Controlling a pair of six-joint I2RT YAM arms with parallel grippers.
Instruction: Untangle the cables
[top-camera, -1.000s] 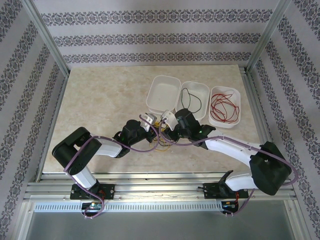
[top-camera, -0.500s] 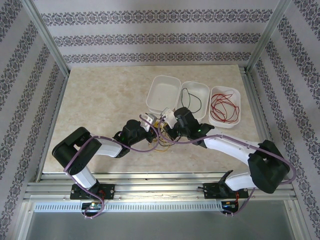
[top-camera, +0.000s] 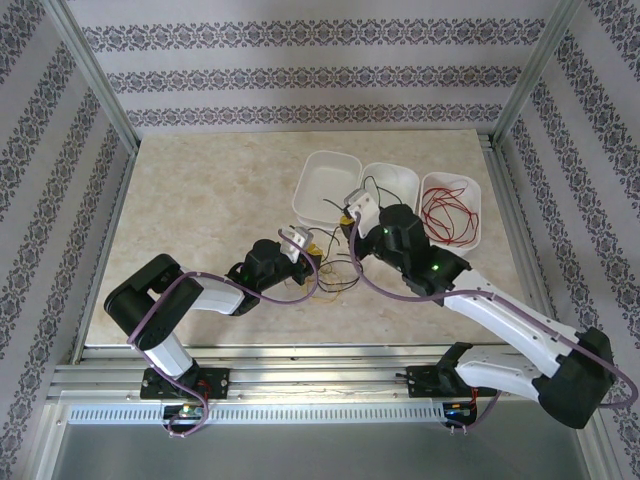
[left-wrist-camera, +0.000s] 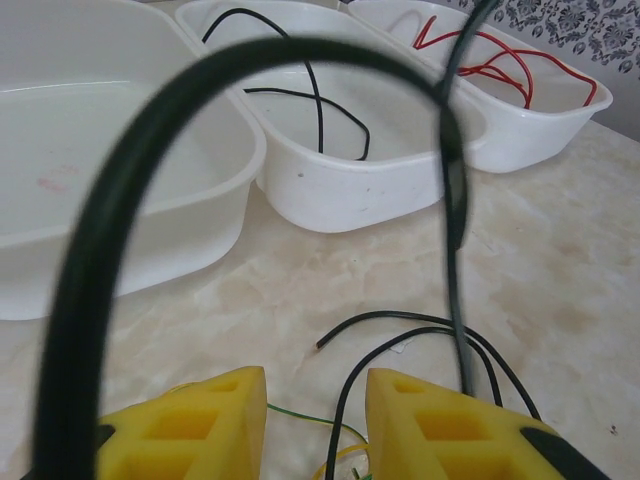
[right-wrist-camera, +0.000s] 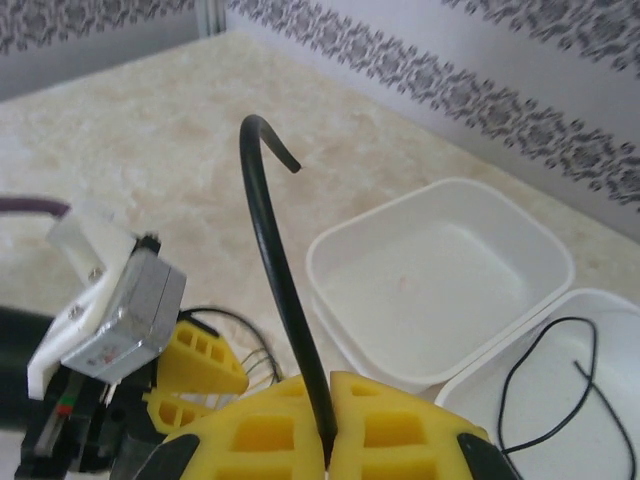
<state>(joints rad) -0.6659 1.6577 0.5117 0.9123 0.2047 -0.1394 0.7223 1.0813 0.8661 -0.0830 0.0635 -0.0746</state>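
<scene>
One thin black cable (right-wrist-camera: 280, 290) stands up, bent like a hook, pinched in the right gripper (right-wrist-camera: 328, 388). Another black cable (left-wrist-camera: 317, 100) lies looped in the middle tub (top-camera: 398, 168). The red cables (top-camera: 445, 215) curl in the tub (top-camera: 479, 200) at its 3 o'clock. A tangle of black and yellow cables (top-camera: 335, 281) lies at its 7 o'clock.

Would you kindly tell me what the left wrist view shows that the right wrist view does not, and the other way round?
Left wrist view: a dark cable arching close to the lens, and red cables in the right-hand tub.
Right wrist view: the right gripper shut on an upright black cable that curls over at its tip.
Both: the left gripper, thin loose cables by its fingers, the empty tub, the neighbouring tub with a coiled black wire inside, and the marble table.
</scene>
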